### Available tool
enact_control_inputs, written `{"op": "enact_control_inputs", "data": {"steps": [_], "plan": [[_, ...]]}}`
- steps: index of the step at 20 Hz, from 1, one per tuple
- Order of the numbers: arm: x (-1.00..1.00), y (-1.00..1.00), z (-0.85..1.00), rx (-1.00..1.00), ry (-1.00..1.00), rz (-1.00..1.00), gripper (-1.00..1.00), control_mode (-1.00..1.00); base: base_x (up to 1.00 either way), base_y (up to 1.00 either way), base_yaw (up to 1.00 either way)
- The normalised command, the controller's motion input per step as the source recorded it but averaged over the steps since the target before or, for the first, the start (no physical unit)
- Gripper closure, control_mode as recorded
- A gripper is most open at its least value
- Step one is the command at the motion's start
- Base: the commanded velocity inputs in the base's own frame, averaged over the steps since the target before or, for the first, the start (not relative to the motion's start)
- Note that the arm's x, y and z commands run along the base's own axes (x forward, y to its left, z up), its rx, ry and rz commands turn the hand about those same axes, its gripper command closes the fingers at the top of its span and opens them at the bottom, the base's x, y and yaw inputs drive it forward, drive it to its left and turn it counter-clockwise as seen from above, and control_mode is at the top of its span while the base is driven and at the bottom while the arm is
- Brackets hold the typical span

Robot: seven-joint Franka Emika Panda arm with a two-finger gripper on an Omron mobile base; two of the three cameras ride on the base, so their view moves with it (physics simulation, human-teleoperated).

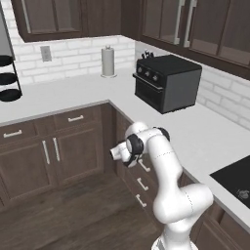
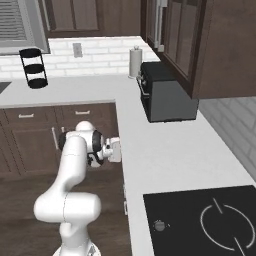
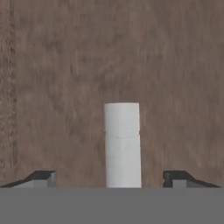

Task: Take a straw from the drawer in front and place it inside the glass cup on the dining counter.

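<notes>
We are at the opening step: our gripper stands wide with the drawer handle between its fingers. The straw presumably lies inside. Next we close and pull back.

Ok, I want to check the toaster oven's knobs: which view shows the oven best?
The left base view: the toaster oven turns its front toward the camera, so door, handle and knobs show. The right base view gives its side and top, with the front nearly edge-on.
</notes>
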Motion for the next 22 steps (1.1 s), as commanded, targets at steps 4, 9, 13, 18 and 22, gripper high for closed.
{"op": "enact_control_inputs", "data": {"steps": [4,9,13,18,22], "plan": [[0.00,-0.22,0.01,0.02,0.00,0.00,1.00,-1.00,0.00,0.00,0.00],[-0.17,0.10,0.00,0.00,-0.03,0.00,1.00,-1.00,0.00,0.00,0.00],[-0.41,0.70,0.00,0.00,-0.05,0.00,1.00,-1.00,0.00,0.00,0.00],[-0.50,1.00,0.05,0.00,0.00,0.03,1.00,-1.00,0.00,0.00,0.00],[-0.53,1.00,0.08,0.00,0.00,0.05,1.00,-1.00,0.00,0.00,0.00]]}}
